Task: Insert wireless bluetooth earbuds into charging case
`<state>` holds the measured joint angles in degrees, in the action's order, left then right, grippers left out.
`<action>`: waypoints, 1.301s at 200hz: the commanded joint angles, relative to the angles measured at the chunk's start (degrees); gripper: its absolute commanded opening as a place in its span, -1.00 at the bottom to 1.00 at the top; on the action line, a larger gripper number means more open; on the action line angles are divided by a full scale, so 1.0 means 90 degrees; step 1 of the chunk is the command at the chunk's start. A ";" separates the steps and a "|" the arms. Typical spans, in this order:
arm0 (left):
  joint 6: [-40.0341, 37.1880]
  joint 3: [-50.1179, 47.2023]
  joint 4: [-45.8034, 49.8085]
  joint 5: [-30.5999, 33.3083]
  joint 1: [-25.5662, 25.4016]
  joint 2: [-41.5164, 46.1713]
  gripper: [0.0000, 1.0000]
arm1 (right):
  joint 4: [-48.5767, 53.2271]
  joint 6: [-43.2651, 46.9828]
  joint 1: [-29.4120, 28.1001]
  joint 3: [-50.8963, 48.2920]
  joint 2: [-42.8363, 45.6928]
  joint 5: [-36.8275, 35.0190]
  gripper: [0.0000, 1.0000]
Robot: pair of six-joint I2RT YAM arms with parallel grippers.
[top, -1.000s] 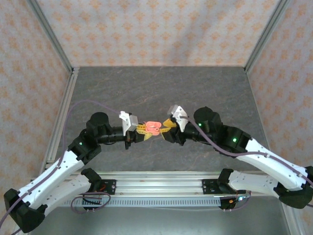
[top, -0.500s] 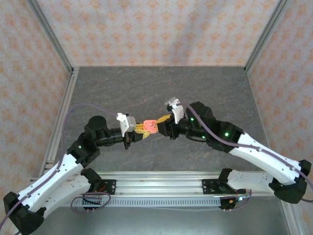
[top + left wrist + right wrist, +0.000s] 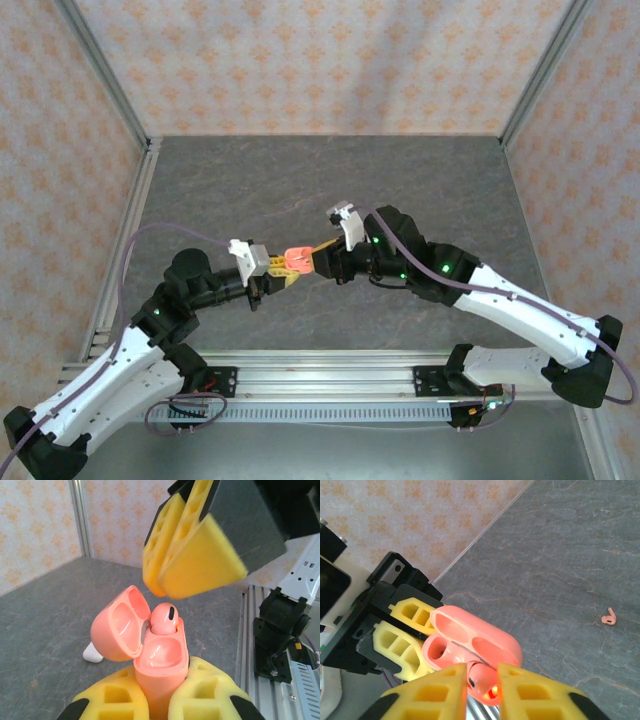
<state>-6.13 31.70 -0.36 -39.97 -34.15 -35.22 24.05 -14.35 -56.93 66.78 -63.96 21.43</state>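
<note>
Left gripper [image 3: 161,682]: clamped on the coral-pink charging case [image 3: 162,655], lid open, above the worktop [image 3: 330,180].
Right gripper [image 3: 482,675]: fingers narrowly apart, empty, just above the case.
Seated earbud [image 3: 164,618]: coral-pink, in the case's far socket.
Around: loose coral-pink earbud [image 3: 608,617] well apart; bare worktop beyond.
Hidden: white piece [image 3: 92,653] half behind the lid.

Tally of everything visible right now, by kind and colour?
Coral-pink earbuds: 2 (seated earbud, loose earbud)
White case: 1, partly hidden behind the coral-pink case
Coral-pink case: 1, open
Total: 4
</note>
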 commanded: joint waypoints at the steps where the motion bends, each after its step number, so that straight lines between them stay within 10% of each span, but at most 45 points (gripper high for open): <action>1: -0.0120 -0.0154 -0.0264 0.0253 -0.0043 0.0221 -1.00 | -0.0044 -0.0302 0.0110 0.0398 0.0162 -0.0042 -0.45; 89: -0.0673 -0.0241 0.0553 0.1087 -0.0043 0.1080 -1.00 | 0.1404 -0.1680 0.1325 0.0990 -0.0693 -0.1772 -0.44; 260: -0.0662 -0.0500 0.1098 0.1653 -0.0043 0.1570 -1.00 | 0.1374 -0.2153 0.1467 0.3531 -0.6459 -0.0117 -0.40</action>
<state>-12.91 27.53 10.92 -26.44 -34.15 -21.15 34.52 -33.39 -43.55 95.88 -120.53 18.85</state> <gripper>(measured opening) 0.092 0.265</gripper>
